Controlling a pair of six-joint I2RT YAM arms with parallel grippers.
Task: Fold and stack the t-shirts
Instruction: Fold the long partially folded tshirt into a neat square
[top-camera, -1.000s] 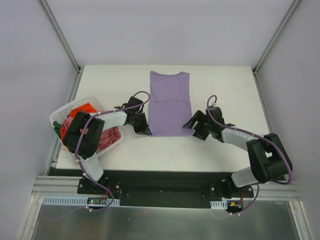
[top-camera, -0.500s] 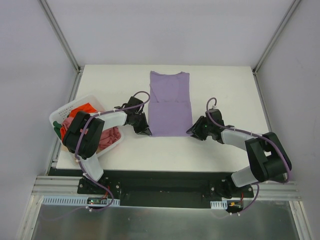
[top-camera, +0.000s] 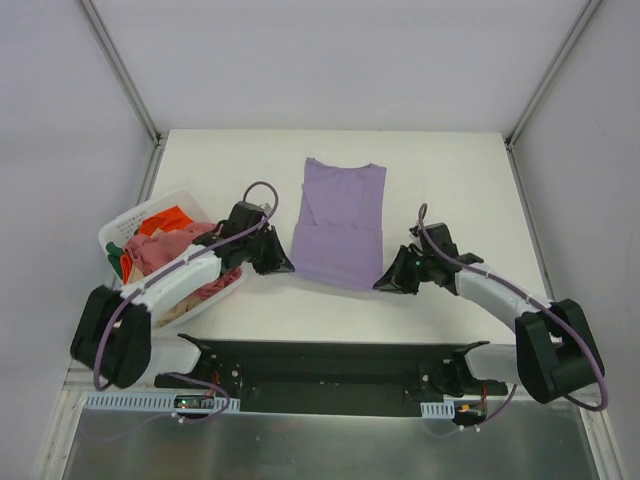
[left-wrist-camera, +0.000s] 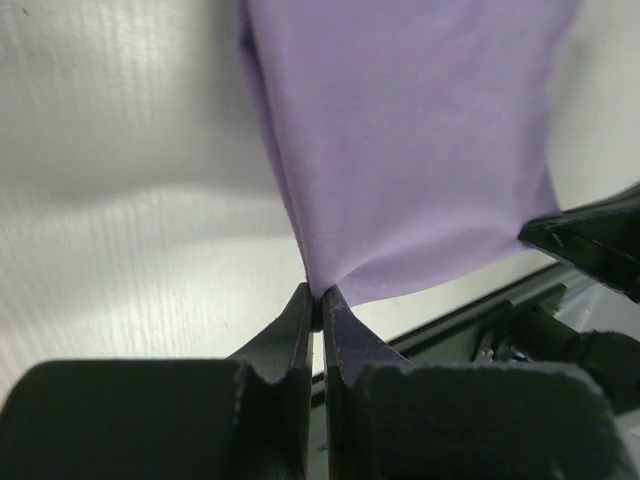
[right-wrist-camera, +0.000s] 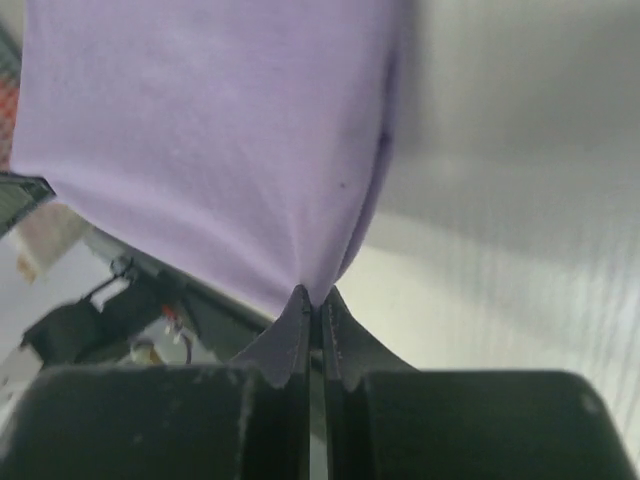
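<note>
From above we cannot see the near corners of the lavender t-shirt (top-camera: 338, 225); the left gripper (top-camera: 284, 265) and the right gripper (top-camera: 386, 282) cover them, their fingertips too small to make out there; the left arm (top-camera: 190, 275) crosses the laundry basket (top-camera: 122, 228) and hides part of the heaped shirts (top-camera: 165, 240), so we cannot count them; in both wrist views the lavender cloth runs off the top edge, each pinched corner lost between closed fingers; the dark shape (left-wrist-camera: 590, 235) at the right of the left wrist view is blurred and cut by the edge; the clutter (right-wrist-camera: 110, 310) below the cloth in the right wrist view blurs beyond telling.
</note>
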